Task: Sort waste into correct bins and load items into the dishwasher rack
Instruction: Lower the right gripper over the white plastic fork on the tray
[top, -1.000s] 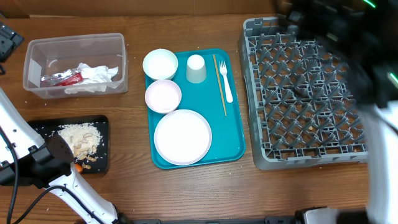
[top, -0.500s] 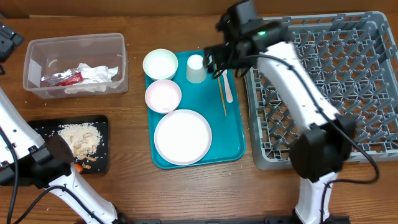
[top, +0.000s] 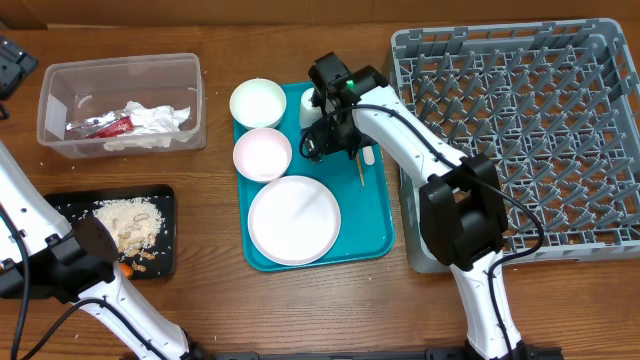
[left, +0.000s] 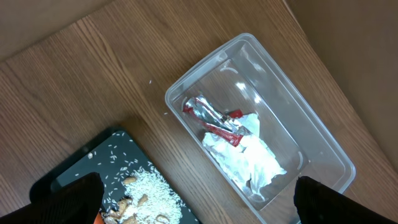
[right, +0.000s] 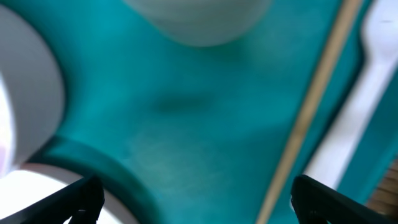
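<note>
The right end effector (top: 325, 140) hangs low over the teal tray (top: 378, 205), just beside the white cup (right: 199, 18). Its two fingers (right: 78, 199) are spread wide apart and nothing is between them but the tray floor and the wooden chopstick. In the right wrist view the wooden chopstick (right: 308, 112) lies flat on the tray, and the white plastic fork (right: 357, 118) lies next to it.

The big round white plate (top: 293, 220) sits at the near end of the teal tray. The two small white bowls sit above it, one (top: 262, 154) close to the plate and one (top: 258, 102) at the far corner. The grey dishwasher rack (top: 520, 130) stands on the tabletop (top: 300, 310) to the right of the tray.

The left end effector (left: 199, 208) is also spread open and holds nothing. Its camera looks down on the clear plastic tub (left: 280, 106). The crumpled white napkin (top: 150, 122) and the red wrapper (top: 100, 127) lie inside that tub. The black tray (top: 60, 205) sits near the tub with the beige food crumbs (top: 125, 225) on it. A bit of orange carrot (top: 126, 268) shows at its edge, partly hidden by the left arm.
</note>
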